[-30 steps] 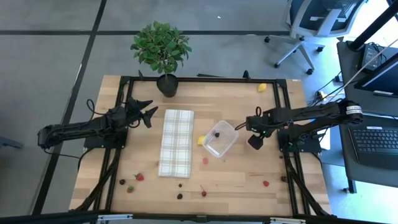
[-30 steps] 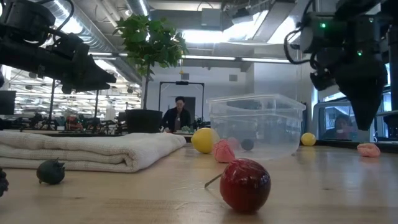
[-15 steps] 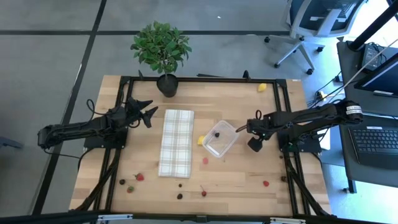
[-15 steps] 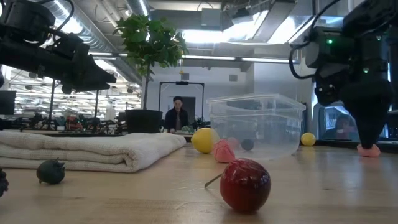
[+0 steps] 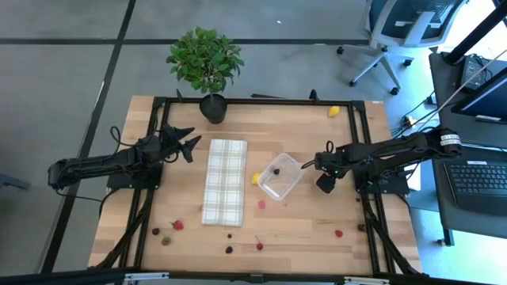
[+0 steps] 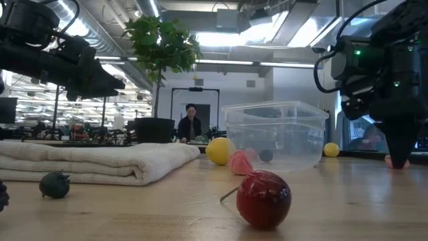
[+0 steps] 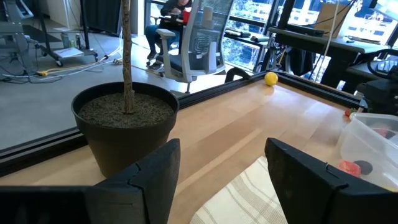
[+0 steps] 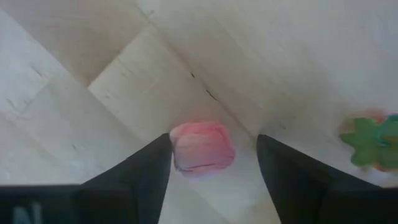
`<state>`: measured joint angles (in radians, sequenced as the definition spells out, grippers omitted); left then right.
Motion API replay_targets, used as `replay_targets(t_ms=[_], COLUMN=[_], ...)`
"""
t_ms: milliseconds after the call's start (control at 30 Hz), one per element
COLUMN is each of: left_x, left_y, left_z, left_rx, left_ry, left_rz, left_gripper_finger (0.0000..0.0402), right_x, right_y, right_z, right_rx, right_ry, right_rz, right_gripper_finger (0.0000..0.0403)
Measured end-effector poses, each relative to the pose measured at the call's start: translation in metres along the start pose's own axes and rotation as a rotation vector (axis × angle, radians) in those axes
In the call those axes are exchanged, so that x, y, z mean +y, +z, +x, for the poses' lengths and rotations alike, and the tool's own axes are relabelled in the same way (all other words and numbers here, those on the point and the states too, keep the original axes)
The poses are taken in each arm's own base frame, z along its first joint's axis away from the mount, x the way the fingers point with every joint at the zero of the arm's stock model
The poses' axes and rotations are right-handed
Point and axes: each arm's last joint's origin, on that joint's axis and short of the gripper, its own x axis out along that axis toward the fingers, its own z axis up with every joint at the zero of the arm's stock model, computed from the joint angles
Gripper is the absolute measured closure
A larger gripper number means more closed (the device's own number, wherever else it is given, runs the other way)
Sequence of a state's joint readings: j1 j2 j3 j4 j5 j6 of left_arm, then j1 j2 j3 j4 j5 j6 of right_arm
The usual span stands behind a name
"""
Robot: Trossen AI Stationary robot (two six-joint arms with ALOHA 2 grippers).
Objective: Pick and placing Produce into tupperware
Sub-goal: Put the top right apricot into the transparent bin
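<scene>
Right gripper (image 8: pixel 214 158) straddling pink produce (image 8: pixel 202 146)

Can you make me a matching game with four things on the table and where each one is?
Things:
1. potted plant
2. checked cloth
3. pink piece
4. dark piece

Places:
A. inside the clear tupperware
B. far edge of the table
C. between the right end effector's fingers
D. flat, between the left end effector and the tupperware

Pairs: 1-B, 2-D, 3-C, 4-A
</scene>
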<state>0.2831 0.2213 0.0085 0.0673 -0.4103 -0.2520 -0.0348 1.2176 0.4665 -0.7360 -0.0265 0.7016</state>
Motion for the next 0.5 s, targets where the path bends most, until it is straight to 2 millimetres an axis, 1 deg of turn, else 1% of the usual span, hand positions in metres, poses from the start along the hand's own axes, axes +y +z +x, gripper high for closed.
replay_targets(t_ms=[333,433,500], left_x=[0.000,0.000,0.000], left_y=[0.000,0.000,0.000], left_z=[0.000,0.000,0.000], left_rx=[0.000,0.000,0.000], left_ry=[0.000,0.000,0.000], left_rz=[0.000,0.000,0.000], left_gripper_finger=[0.0174,0.0174,0.0174], right_x=[0.001,0.007,0.015], right_y=[0.001,0.006,0.014], right_z=[0.000,-0.008,-0.019], right_rx=[0.011,0.025,-0.007], right_ry=[0.002,0.044,0.082], right_rz=[-0.001,-0.008,-0.036], right_gripper_finger=[0.0263,0.0291,0.0305])
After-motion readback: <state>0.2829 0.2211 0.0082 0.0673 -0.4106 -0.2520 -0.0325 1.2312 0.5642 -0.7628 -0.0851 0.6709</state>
